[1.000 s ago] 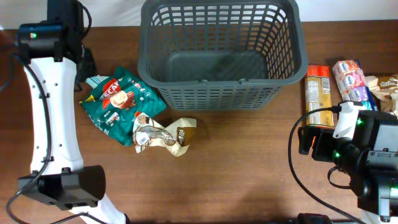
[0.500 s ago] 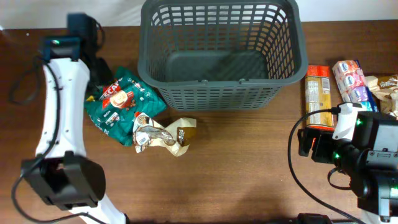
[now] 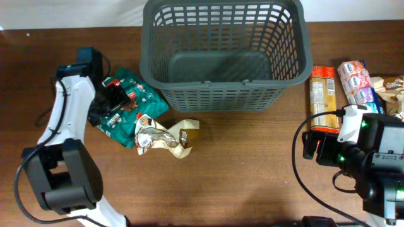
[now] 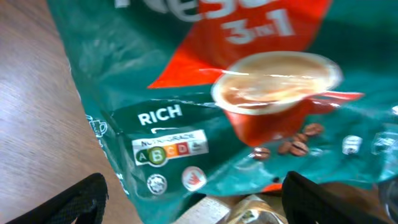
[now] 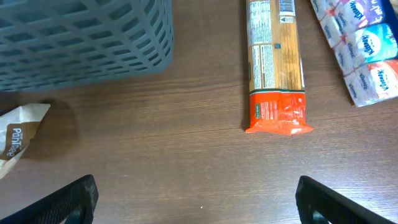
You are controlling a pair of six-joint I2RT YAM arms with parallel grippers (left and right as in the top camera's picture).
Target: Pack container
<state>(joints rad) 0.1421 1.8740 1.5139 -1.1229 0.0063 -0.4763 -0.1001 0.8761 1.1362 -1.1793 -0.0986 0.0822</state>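
The container (image 3: 221, 94), a dark grey slotted basket, stands at the back middle of the table with nothing in it. A green coffee pack (image 3: 140, 99) lies left of it, partly under a beige snack pack (image 3: 169, 136). My left gripper (image 3: 115, 101) hovers low over the green pack (image 4: 205, 112), open, its fingers (image 4: 71, 202) wide apart at the pack's lower edge and nothing gripped. The beige pack (image 4: 261, 213) shows just below. My right gripper (image 5: 199, 208) is open over bare wood, near the container's corner (image 5: 81, 37).
A long orange-ended pack (image 3: 323, 94) lies right of the container, also in the right wrist view (image 5: 277, 62). Beside it are a tissue pack (image 3: 356, 81) and a brown wrapper (image 3: 392, 88). The right arm (image 3: 363, 161) fills the lower right corner.
My left arm swung from the back left corner down over the green pack, and its jaws opened from shut. The right arm has not moved.
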